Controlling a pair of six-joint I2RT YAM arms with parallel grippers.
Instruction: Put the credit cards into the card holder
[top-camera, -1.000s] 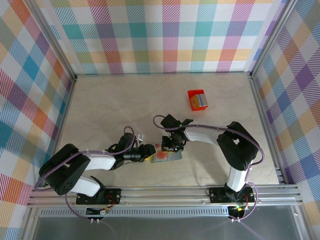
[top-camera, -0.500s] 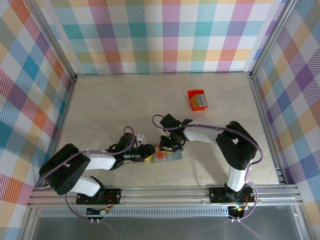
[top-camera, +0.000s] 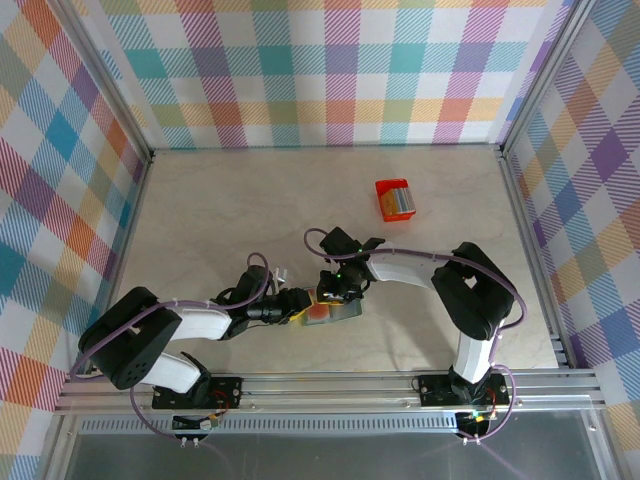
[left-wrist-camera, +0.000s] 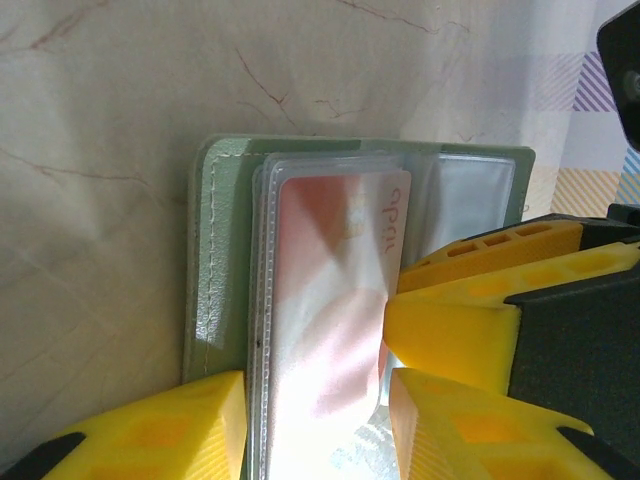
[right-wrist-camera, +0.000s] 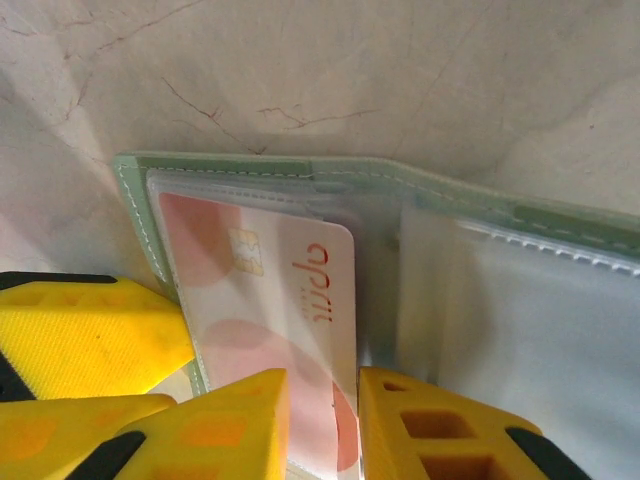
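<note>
support comes from the left gripper (top-camera: 300, 304), low over the marble-look table (top-camera: 220, 210). its yellow fingers (left-wrist-camera: 150, 430) are spread wide, released rather than clenched, one either side of the clear sleeve. we judge it is there to pin the card holder (left-wrist-camera: 210, 250) flat and open so it cannot slide. the grey-green holder lies unfolded near the front centre of the table, between the two grippers. a pink-and-white credit card (right-wrist-camera: 290, 300) looks to be largely inside its left sleeve. the right gripper (right-wrist-camera: 325, 400) is part open at that card's outer edge, we think to feed it fully home. well apart, behind and to the right, a small red box (top-camera: 394, 199) holds something pale, too small to tell.
</note>
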